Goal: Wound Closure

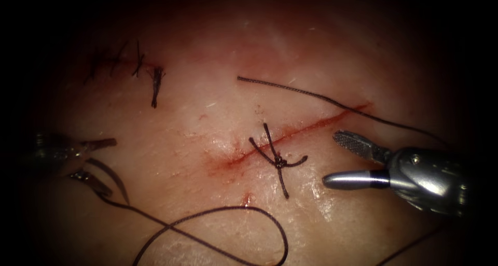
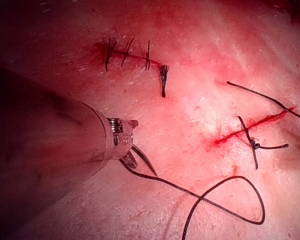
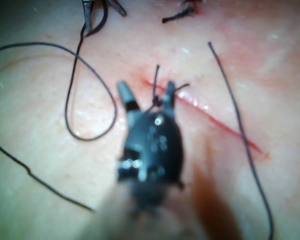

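The tissue (image 1: 171,141) carries an oblique cut (image 1: 306,128) running from lower left to upper right in the endoscope view. One knot (image 1: 280,162) with short cut ends sits on the cut's lower-left part. An older sutured line (image 1: 137,64) lies well apart, toward the upper left.

The right end effector (image 1: 334,159) is to the right of the knot, below the cut, with jaws spread and holding nothing. Bare tissue separates its tips from the knot.

The left end effector (image 1: 96,159) is at the left edge, well apart from the cut. Its jaws are parted around the needle (image 1: 111,178); whether they pinch it cannot be told. The needle lies outside the tissue, curving down from the jaws toward its point.

The thread (image 1: 228,229) runs from the needle, forms a large loop on the tissue below the knot, and exits at the bottom edge. A further thread length (image 1: 311,95) crosses the upper end of the cut.
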`<state>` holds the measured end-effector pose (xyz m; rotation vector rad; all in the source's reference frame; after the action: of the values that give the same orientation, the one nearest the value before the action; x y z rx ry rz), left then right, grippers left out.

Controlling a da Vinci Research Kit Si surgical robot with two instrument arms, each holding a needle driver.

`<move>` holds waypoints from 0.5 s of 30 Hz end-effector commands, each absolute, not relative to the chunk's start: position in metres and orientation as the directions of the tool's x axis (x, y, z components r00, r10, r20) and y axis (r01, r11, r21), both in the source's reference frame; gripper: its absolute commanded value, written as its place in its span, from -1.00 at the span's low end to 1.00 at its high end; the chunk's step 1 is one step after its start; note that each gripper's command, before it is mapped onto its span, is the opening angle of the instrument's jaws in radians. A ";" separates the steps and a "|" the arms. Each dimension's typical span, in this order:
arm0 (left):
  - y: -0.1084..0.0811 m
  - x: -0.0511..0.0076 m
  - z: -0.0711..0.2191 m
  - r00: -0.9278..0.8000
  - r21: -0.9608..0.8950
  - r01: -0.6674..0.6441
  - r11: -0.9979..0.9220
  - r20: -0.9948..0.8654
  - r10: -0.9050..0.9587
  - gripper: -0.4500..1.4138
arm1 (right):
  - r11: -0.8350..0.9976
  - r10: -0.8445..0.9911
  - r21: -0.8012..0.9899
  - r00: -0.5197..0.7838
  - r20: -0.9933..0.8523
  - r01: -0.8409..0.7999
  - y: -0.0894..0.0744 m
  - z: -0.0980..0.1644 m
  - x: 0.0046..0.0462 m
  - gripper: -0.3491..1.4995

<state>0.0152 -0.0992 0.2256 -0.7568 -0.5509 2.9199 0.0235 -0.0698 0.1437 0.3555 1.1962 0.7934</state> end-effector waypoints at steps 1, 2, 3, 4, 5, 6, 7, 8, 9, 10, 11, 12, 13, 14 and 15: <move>-0.100 0.0146 0.226 -0.874 -0.365 0.012 -0.931 -0.456 0.167 0.24 | 0.684 0.714 0.637 0.144 -0.686 -0.355 -0.071 0.144 0.0242 0.98; -0.100 0.0146 0.226 -0.874 -0.367 0.008 -0.930 -0.455 0.172 0.15 | 0.684 0.714 0.637 0.144 -0.686 -0.355 -0.071 0.144 0.0242 0.98; -0.100 0.0147 0.227 -0.874 -0.365 0.008 -0.931 -0.454 0.170 -0.04 | 0.684 0.714 0.637 0.144 -0.686 -0.355 -0.071 0.144 0.0242 0.98; -0.100 0.0148 0.226 -0.873 -0.370 0.011 -0.929 -0.457 0.171 -0.22 | 0.684 0.714 0.637 0.144 -0.686 -0.355 -0.071 0.144 0.0242 0.98; -0.100 0.0148 0.226 -0.873 -0.370 0.012 -0.929 -0.457 0.171 -0.37 | 0.684 0.714 0.637 0.144 -0.686 -0.355 -0.071 0.144 0.0242 0.98; -0.100 0.0149 0.226 -0.873 -0.374 0.007 -0.927 -0.454 0.177 -0.57 | 0.684 0.714 0.637 0.144 -0.686 -0.355 -0.071 0.144 0.0242 0.98; -0.100 0.0149 0.226 -0.873 -0.378 0.001 -0.926 -0.452 0.183 -0.73 | 0.684 0.714 0.637 0.144 -0.685 -0.355 -0.071 0.144 0.0242 0.98; -0.100 0.0149 0.226 -0.873 -0.385 -0.009 -0.923 -0.448 0.195 -0.89 | 0.684 0.714 0.638 0.144 -0.685 -0.355 -0.071 0.144 0.0242 0.98; -0.100 0.0149 0.226 -0.872 -0.390 -0.015 -0.921 -0.445 0.202 -1.00 | 0.683 0.714 0.638 0.144 -0.685 -0.356 -0.071 0.144 0.0242 0.98; -0.100 0.0149 0.225 -0.872 -0.395 -0.020 -0.919 -0.442 0.209 -1.00 | 0.683 0.714 0.638 0.144 -0.685 -0.356 -0.071 0.144 0.0242 0.98; -0.100 0.0149 0.225 -0.872 -0.397 -0.026 -0.917 -0.439 0.215 -1.00 | 0.683 0.715 0.638 0.143 -0.685 -0.356 -0.071 0.144 0.0242 0.98; -0.100 0.0149 0.225 -0.874 -0.394 -0.030 -0.919 -0.436 0.215 -1.00 | 0.683 0.715 0.638 0.143 -0.685 -0.356 -0.071 0.144 0.0242 0.98; -0.100 0.0149 0.224 -0.875 -0.391 -0.034 -0.920 -0.433 0.216 -1.00 | 0.683 0.715 0.638 0.143 -0.684 -0.356 -0.070 0.144 0.0242 0.98; -0.099 0.0148 0.224 -0.876 -0.389 -0.037 -0.920 -0.431 0.217 -1.00 | 0.682 0.715 0.639 0.143 -0.684 -0.356 -0.070 0.144 0.0241 0.98; -0.099 0.0147 0.224 -0.877 -0.386 -0.041 -0.922 -0.427 0.218 -1.00 | 0.682 0.715 0.639 0.143 -0.684 -0.356 -0.070 0.144 0.0241 0.98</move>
<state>0.0153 -0.0978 0.2226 -0.7079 -0.5533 2.8666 0.0235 -0.0697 0.1434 0.3570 1.1952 0.7962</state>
